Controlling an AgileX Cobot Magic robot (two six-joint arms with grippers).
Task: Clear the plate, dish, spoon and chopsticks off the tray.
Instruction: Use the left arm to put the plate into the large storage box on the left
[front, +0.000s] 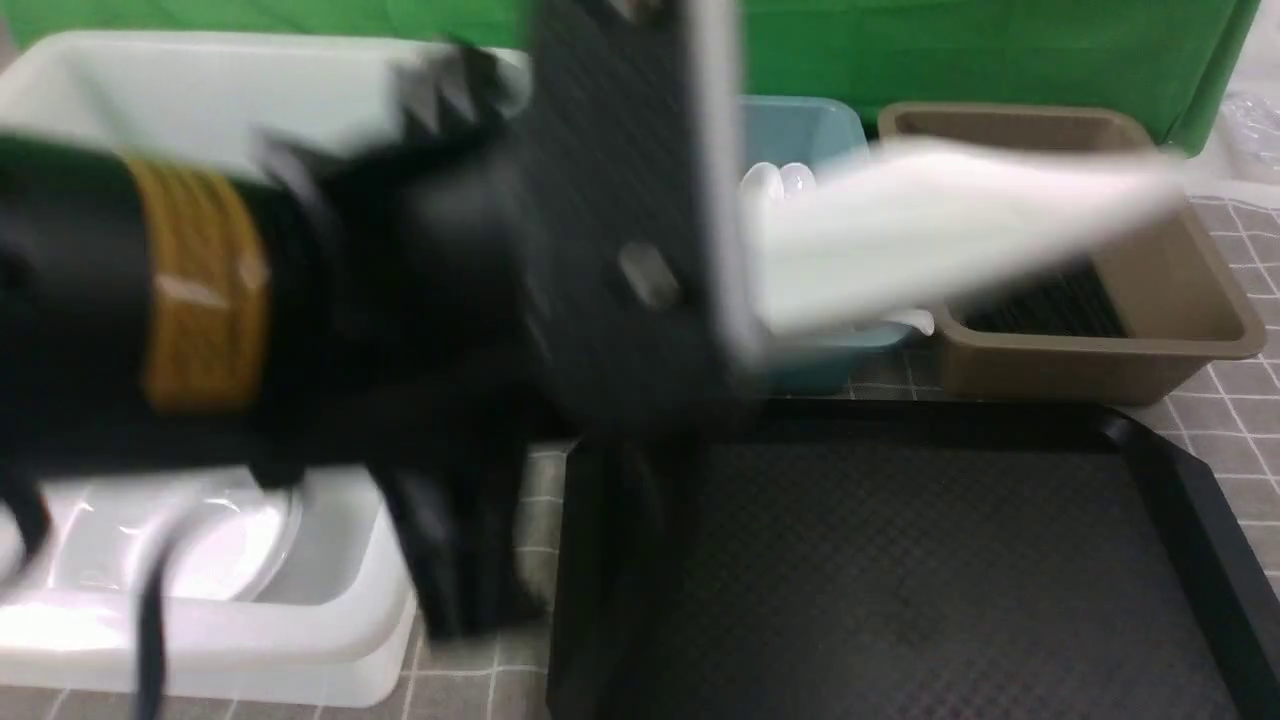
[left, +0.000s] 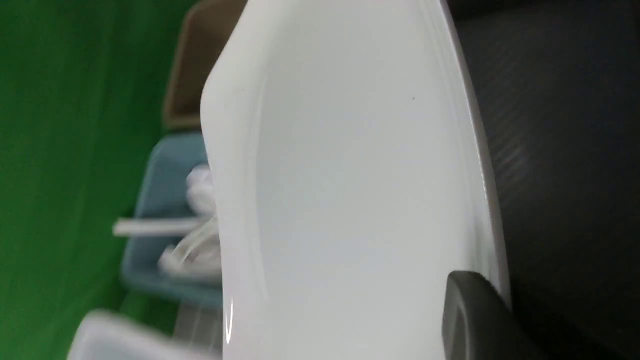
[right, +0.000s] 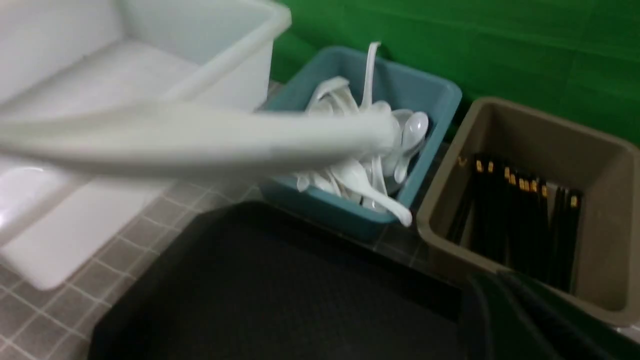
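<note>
My left gripper (front: 745, 335) is shut on the rim of the large white square plate (front: 950, 230) and holds it tilted in the air above the back of the black tray (front: 900, 560). In the left wrist view the plate (left: 350, 180) fills the frame, and one dark finger (left: 475, 320) presses on its rim. My right gripper (right: 505, 310) is shut and empty over the tray's corner (right: 260, 290), beside the brown bin. The tray floor that shows is bare. A glossy white dish (front: 215, 545) lies in the white bin.
A teal bin (right: 430, 95) holds several white spoons (right: 365, 175). A brown bin (right: 600, 150) holds several black chopsticks (right: 520, 215). A large white bin (front: 200, 90) stands on the left. The left arm hides the tray's left part.
</note>
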